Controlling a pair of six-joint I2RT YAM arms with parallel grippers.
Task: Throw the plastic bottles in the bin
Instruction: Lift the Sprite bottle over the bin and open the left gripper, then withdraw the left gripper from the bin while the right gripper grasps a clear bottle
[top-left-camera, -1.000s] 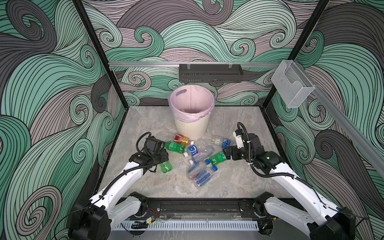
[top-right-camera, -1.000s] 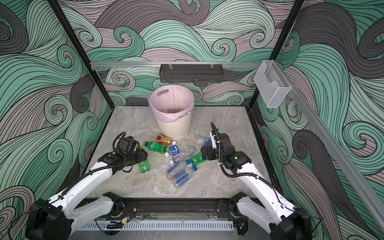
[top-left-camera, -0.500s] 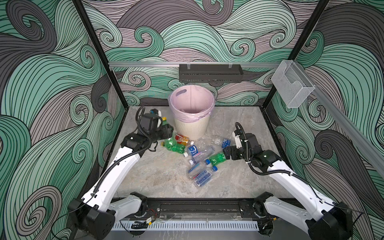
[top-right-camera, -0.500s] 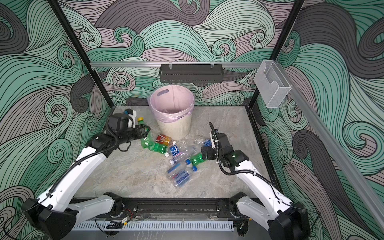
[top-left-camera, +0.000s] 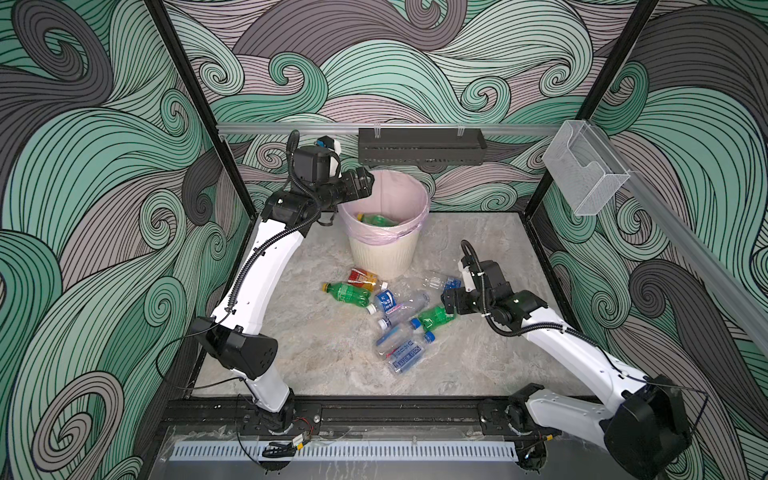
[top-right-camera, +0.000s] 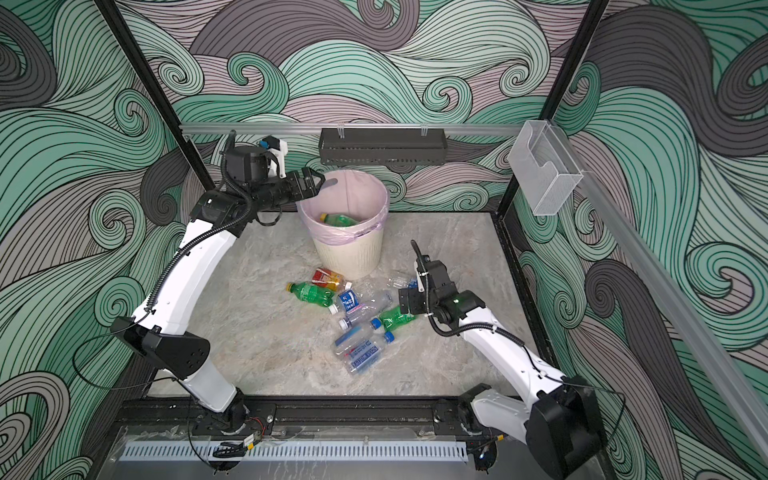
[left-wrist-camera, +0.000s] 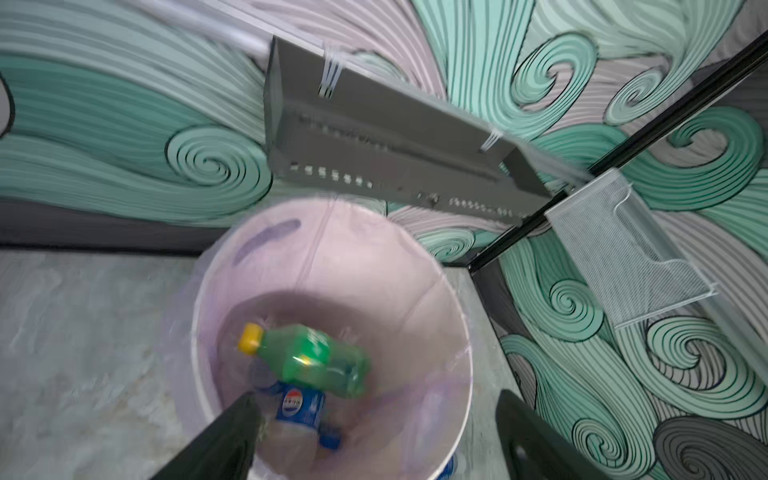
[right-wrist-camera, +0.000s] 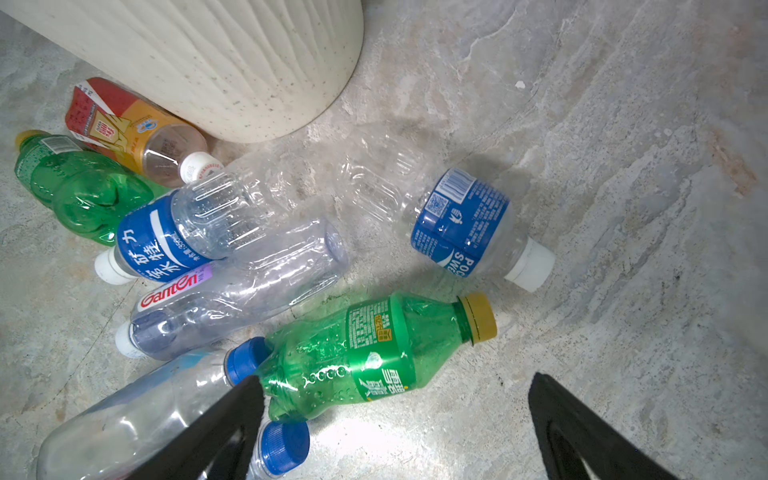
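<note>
In both top views the left gripper (top-left-camera: 363, 183) (top-right-camera: 313, 185) is seen over the upper left rim of the bin (top-left-camera: 382, 257) (top-right-camera: 353, 253), above the centre of the frame. Its jaws are spread and nothing is held. A green bottle (top-left-camera: 376, 219) (top-right-camera: 338, 219) is seen inside the bin. The other bottles (top-left-camera: 395, 316) are heaped on the floor just below the bin. The right gripper (top-left-camera: 446, 305) (top-right-camera: 402, 305) is placed low at the right edge of the heap, beside a green floor bottle (top-left-camera: 434, 318).

In the left wrist view the left gripper (left-wrist-camera: 376, 399) is shown at the lower edge, its jaws wide apart and empty. The green bottle (left-wrist-camera: 307, 357), a little blurred, is seen in the bin (left-wrist-camera: 461, 316), over a blue-labelled bottle (left-wrist-camera: 297, 407).

In the right wrist view the right gripper (right-wrist-camera: 397, 380) is shown at the lower edge, released, with nothing grasped. The green floor bottle (right-wrist-camera: 365, 349) is found at lower centre, its base just beside one finger (right-wrist-camera: 232, 419); contact cannot be told. The bin (right-wrist-camera: 232, 62) is seen at the upper left, with a red-orange bottle (right-wrist-camera: 124, 124) against its wall.
</note>
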